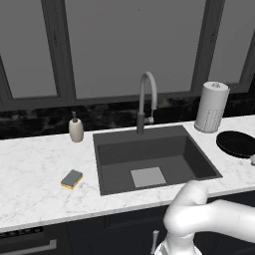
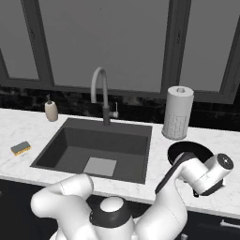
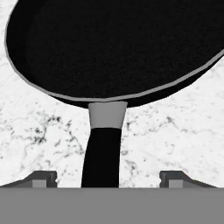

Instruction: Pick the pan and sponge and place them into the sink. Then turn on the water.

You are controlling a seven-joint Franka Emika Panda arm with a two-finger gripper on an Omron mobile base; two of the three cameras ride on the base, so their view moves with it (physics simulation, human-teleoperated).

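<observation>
The black pan [image 3: 113,43] lies on the marble counter right of the sink [image 1: 149,154], and its short dark handle [image 3: 103,157] points toward me. My gripper [image 3: 107,179] is open and straddles that handle, with a gap on each side between handle and fingertips. From the right base view, my wrist [image 2: 206,174] hangs over the near edge of the pan [image 2: 190,151]. The pan [image 1: 237,143] also shows at the right edge of the left base view. The grey-and-yellow sponge [image 1: 71,179] rests on the counter left of the sink [image 2: 93,150]. No water runs from the grey gooseneck faucet [image 1: 146,99].
A white paper towel roll [image 1: 211,106] stands behind the pan near the wall. A beige soap dispenser [image 1: 75,128] sits at the sink's back left corner. Dark windows line the wall behind the counter.
</observation>
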